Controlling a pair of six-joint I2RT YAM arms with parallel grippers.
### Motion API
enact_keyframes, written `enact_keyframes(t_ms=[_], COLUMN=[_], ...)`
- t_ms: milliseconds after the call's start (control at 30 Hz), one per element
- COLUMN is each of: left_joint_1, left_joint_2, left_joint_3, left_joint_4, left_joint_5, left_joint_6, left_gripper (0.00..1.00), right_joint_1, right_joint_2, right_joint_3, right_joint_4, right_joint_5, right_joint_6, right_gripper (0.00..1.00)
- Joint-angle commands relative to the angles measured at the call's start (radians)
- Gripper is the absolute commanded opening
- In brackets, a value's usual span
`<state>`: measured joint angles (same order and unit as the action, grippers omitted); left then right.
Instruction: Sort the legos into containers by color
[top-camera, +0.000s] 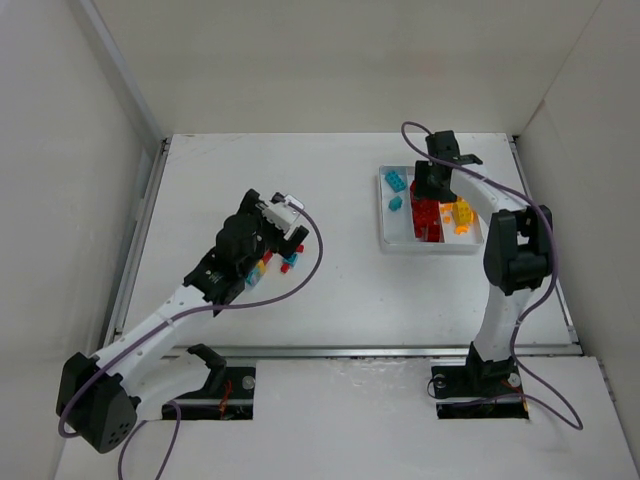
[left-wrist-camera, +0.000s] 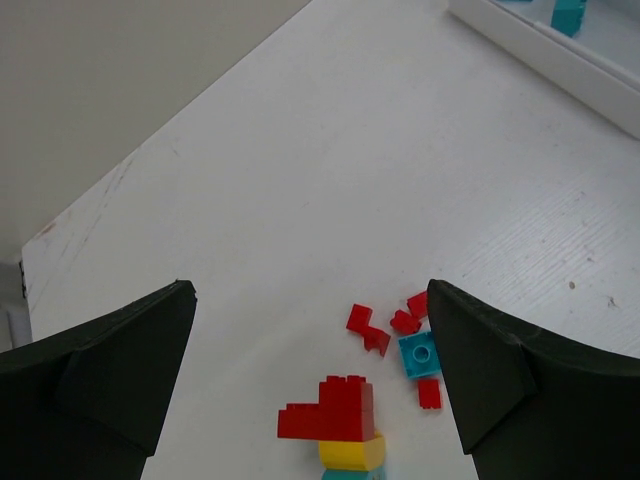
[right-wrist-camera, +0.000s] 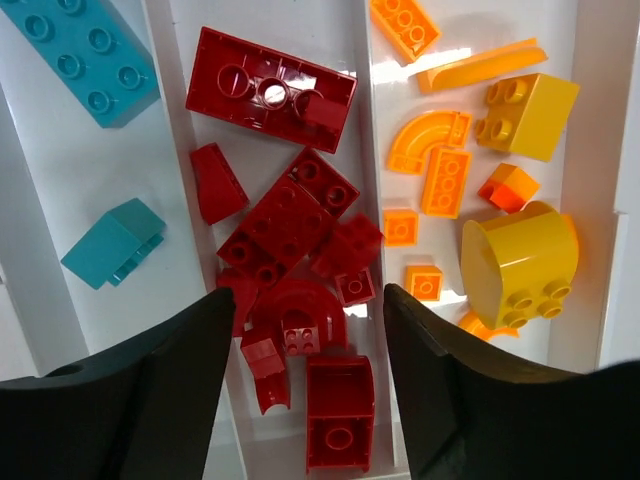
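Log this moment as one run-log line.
left end effector: open, above loose legos on table | right end effector: open, empty, over red compartment | sorting: unfinished

The tray (top-camera: 385, 238) lies on the table (top-camera: 340, 300), toward its far right. Its three compartments run side by side. The left compartment (right-wrist-camera: 100, 165) holds two legos (right-wrist-camera: 85, 55), one behind the other and apart. The middle compartment (right-wrist-camera: 262, 148) holds a crowded heap, some pieces lying on others, and the right gripper (right-wrist-camera: 308, 300) hangs over its far half. The right compartment (right-wrist-camera: 590, 180) holds a looser spread. Left of centre, well apart from the tray, loose pieces (top-camera: 268, 265) lie on the table under the left gripper (left-wrist-camera: 308, 300). They include a row (left-wrist-camera: 335, 420) of three touching pieces nearest the wrist, with small bits (left-wrist-camera: 395, 330) just right of it and beyond.
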<state>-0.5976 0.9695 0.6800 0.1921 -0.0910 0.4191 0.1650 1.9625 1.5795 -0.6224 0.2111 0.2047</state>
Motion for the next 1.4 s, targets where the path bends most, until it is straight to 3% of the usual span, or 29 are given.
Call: enact_keyframes(t_ms=[0, 167, 300, 433, 533, 667, 833, 1033, 1367], left_joint_1=[0.001, 0.019, 0.061, 0.12, 0.177, 0.22, 0.242, 0.251, 0.251], left_joint_2=[-0.035, -0.035, -0.045, -0.023, -0.011, -0.011, -0.02, -0.02, -0.02], left_joint_3=[-0.014, -0.014, -0.014, -0.014, 0.009, 0.018, -0.002, -0.011, -0.011], left_joint_4=[-0.005, -0.086, -0.118, -0.212, -0.293, -0.303, -0.292, -0.283, -0.264], left_joint_5=[-0.067, -0.096, -0.22, -0.366, -0.429, -0.451, -0.46, -0.428, -0.418], left_joint_6=[-0.045, -0.163, -0.336, -0.531, -0.647, -0.661, -0.661, -0.661, -0.652], left_gripper=[1.0, 1.0, 1.0, 0.95, 0.91, 0.86, 0.86, 0.86, 0.86], right_joint_1=[0.005, 0.083, 0.27, 0.415, 0.514, 0.579, 0.599, 0.628, 0.648], right_joint_2=[-0.025, -0.161, -0.231, -0.076, 0.102, 0.222, 0.269, 0.288, 0.205], right_joint_3=[0.047, -0.002, -0.067, 0.04, 0.229, 0.33, 0.33, 0.312, 0.191], right_joint_4=[-0.033, 0.025, 0.162, 0.181, 0.09, 0.067, 0.096, 0.096, 0.182], right_joint_5=[-0.001, -0.081, -0.171, -0.279, -0.289, -0.242, -0.231, -0.231, -0.272], right_joint_6=[-0.018, -0.143, -0.191, -0.173, -0.172, -0.163, -0.119, -0.11, -0.168], right_gripper=[0.68, 0.7, 0.74, 0.73, 0.69, 0.66, 0.6, 0.53, 0.52])
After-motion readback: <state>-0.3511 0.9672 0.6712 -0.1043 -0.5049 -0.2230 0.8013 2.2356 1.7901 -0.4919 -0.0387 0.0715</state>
